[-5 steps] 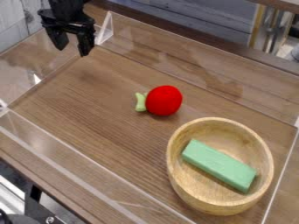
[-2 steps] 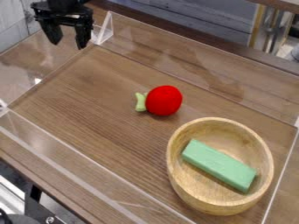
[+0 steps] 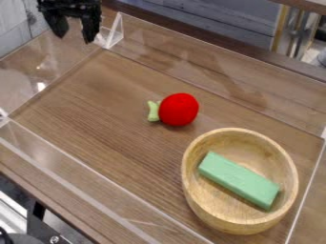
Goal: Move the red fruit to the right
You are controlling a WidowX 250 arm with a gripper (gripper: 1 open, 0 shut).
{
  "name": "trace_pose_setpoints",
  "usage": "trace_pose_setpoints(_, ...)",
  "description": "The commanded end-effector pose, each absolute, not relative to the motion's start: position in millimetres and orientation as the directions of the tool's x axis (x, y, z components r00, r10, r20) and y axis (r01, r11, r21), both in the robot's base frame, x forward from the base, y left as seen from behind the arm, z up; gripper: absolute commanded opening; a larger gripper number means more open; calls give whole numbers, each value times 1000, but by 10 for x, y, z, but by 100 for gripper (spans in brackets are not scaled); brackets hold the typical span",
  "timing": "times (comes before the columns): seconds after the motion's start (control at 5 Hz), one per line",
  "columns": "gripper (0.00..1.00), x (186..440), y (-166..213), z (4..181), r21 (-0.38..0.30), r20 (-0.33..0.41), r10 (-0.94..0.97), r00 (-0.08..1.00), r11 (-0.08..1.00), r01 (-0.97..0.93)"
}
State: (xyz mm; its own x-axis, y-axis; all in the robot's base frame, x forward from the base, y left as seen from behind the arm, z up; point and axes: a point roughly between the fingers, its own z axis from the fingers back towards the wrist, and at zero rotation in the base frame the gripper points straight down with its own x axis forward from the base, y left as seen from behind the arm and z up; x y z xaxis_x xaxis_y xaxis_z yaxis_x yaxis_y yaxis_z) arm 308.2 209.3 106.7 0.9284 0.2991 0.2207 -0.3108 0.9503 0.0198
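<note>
Red fruit (image 3: 178, 109) mid-bench, untouched, beside wooden bowl (image 3: 241, 181) holding 1 green block (image 3: 238, 180); gripper (image 3: 72, 30) at far-left corner, parted, empty.

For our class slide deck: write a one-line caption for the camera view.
Gripper hovers far behind the red fruit; green block lies in the wooden bowl.

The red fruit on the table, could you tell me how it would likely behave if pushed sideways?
The red fruit looks round and smooth, so it would probably roll rather than slide. Its green leafy stub may make the roll wobble. It looks small and toy-like, so probably light.
</note>
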Motion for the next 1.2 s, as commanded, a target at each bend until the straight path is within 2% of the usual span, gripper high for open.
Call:
trace_pose_setpoints(0.0, 100, 3169, 2135, 1250, 45, 274, 273, 922, 954, -295)
trace_pose_setpoints(0.4, 100, 3013, 2131, 959, 46, 253, 179, 951, 979, -197)
trace_pose_setpoints(1.0, 100, 3066, 2162, 970, 43, 272, 222, 936, 969, -242)
